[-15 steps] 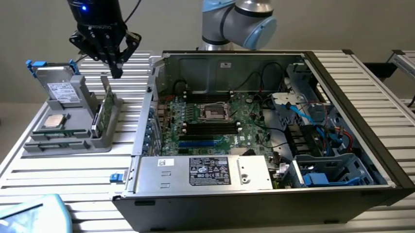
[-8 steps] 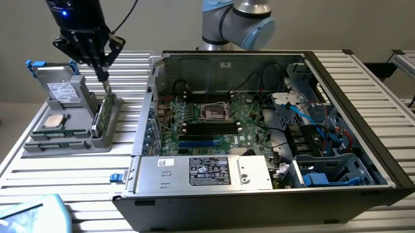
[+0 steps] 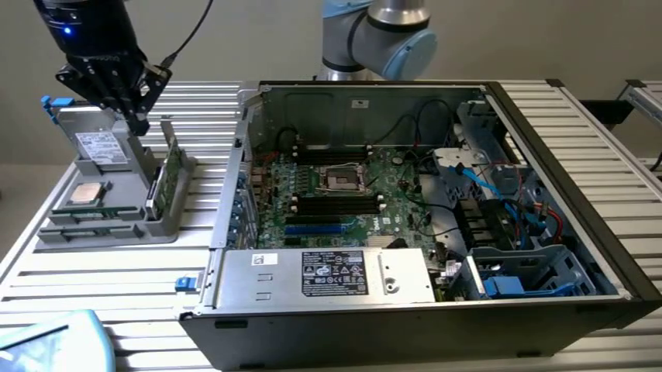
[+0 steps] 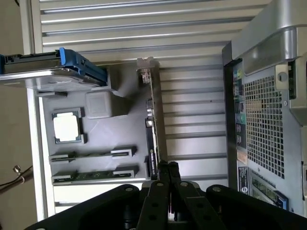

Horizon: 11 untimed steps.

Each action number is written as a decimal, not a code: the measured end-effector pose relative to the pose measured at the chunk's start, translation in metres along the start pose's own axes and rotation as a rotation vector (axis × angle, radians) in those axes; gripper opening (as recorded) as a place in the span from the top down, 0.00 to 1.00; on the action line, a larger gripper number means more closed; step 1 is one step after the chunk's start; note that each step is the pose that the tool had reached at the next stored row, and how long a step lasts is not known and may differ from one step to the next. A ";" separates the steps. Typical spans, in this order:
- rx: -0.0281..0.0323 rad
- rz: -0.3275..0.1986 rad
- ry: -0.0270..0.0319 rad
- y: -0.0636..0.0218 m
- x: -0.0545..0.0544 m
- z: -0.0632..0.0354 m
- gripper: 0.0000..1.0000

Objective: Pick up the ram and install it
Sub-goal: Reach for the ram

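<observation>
The claw [image 3: 136,122] is seen shut, its two fingers pressed together with nothing visible between them, and it is held above the grey holder [image 3: 132,177] on the slatted table [image 3: 104,271], at the exterior view's left. From the wrist camera the closed tips [image 4: 168,166] are found just over one end of an upright expansion card [image 4: 156,120], a closeness that cannot be judged from the exterior view, where the card [image 3: 167,174] is seen standing on the holder's side towards the computer case [image 3: 579,155]. The ram [image 4: 93,175] is seated on edge in a slot of the holder [image 4: 120,129], untouched, with a second stick [image 4: 88,155] parallel to it, beside the processor chip [image 4: 67,127]. In the exterior view the ram [image 3: 91,228] is laid near the holder's front edge, its long axis run from that view's left to right, square to the card, one end pointed towards the case. The hard drive [image 3: 101,146] is propped behind. The case's interior is given by the exterior view, with the motherboard [image 3: 346,182] and its black slots [image 3: 336,203], whereas its perforated rear panel [image 4: 268,120] is presented to the wrist camera.
</observation>
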<state>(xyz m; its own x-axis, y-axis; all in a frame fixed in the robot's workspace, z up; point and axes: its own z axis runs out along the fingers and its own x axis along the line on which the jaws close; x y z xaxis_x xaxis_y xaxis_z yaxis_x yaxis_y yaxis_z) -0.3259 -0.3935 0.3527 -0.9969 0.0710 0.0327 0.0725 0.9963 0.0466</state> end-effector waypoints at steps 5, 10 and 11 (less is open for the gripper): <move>0.0000 0.000 0.0000 -0.0019 0.023 0.0058 0.90; 0.0000 0.000 0.0000 -0.0037 0.045 0.0110 0.90; -0.0001 0.000 -0.0001 -0.0041 0.050 0.0120 0.90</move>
<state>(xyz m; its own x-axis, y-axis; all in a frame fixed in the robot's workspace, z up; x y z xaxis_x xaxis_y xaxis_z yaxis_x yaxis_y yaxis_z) -0.3760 -0.3935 0.3422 -0.9969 0.0710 0.0327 0.0725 0.9963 0.0468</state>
